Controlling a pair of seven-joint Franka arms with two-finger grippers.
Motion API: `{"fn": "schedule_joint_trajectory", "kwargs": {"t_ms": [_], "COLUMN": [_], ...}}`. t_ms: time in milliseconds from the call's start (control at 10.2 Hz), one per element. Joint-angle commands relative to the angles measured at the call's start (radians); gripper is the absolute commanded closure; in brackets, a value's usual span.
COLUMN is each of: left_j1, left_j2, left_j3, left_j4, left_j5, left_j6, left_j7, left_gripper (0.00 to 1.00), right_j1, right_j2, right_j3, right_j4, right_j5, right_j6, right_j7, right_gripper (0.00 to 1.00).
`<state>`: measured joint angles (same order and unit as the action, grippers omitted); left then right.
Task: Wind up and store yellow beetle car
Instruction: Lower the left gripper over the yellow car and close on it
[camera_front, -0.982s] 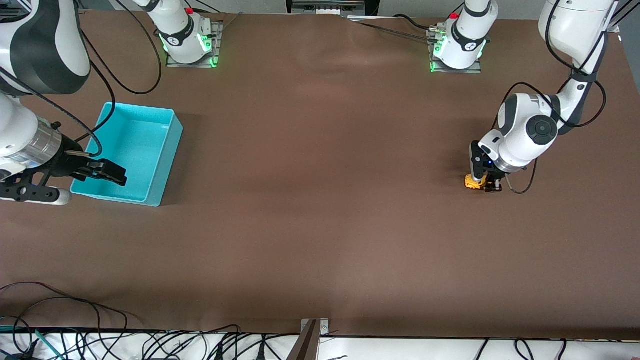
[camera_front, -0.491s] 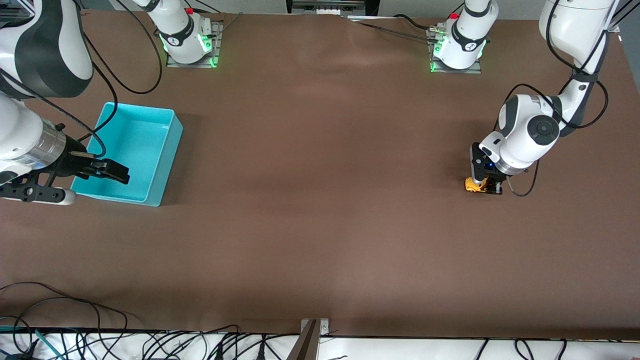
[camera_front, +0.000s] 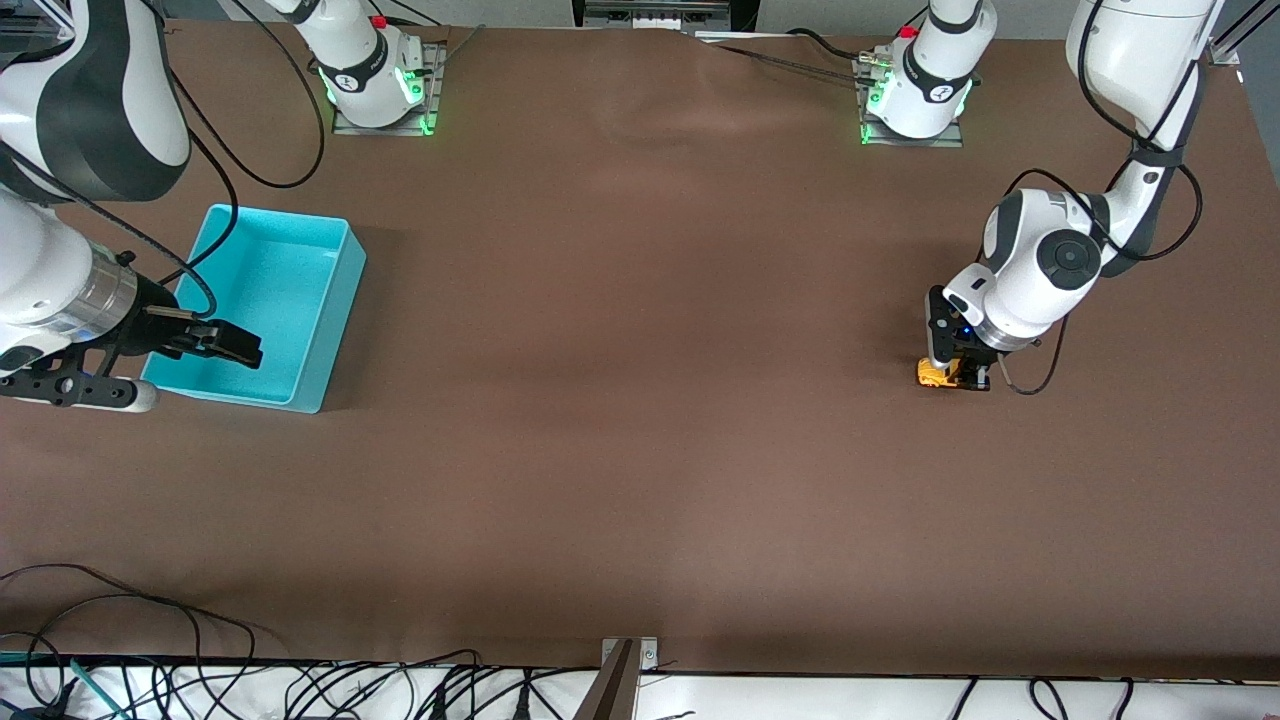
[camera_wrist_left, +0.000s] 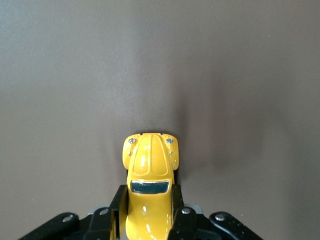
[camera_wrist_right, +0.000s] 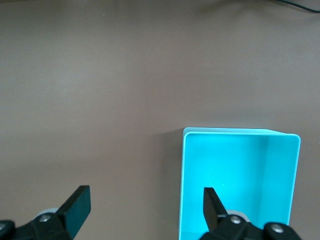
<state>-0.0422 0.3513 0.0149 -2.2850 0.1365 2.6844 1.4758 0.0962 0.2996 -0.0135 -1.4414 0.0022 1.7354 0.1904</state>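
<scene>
Brown table: L tool clamps yellow beetle car.

Brown table, black cables along its white near edge.

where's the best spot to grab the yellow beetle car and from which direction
Across its flat flanks at mid-body, coming straight down from above. The yellow beetle car sits wheels-down on the table and its roof is rounded, so the sides suit best; the left gripper is already shut on it there.
</scene>
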Motion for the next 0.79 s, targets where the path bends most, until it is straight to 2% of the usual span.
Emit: {"fn": "schedule_joint_trajectory", "kwargs": {"t_ms": [0,589,688], "left_j1": [-0.01,0.024,0.048], "left_j2": [0.04,0.1,0.112], "left_j3": [0.005,0.016,0.039], "left_j4": [0.002,0.005,0.005], "left_j5": [0.005,0.012,0.017], "left_j6": [-0.002,0.002,0.003], "left_j7": [-0.014,0.041,0.07], "left_gripper": [1.0,1.0,1.0], "right_j1": [-0.004,-0.004,-0.004], "right_j2": [-0.005,-0.004,-0.004], "right_j3": [0.0,0.0,0.0], "right_j4": [-0.013,-0.013,-0.013], "right_j5": [0.016,0.018,0.018], "right_j6": [0.004,0.006,0.006], "right_j7": [-0.017,-0.017,-0.017], "right_gripper": [0.0,0.0,0.0]}}
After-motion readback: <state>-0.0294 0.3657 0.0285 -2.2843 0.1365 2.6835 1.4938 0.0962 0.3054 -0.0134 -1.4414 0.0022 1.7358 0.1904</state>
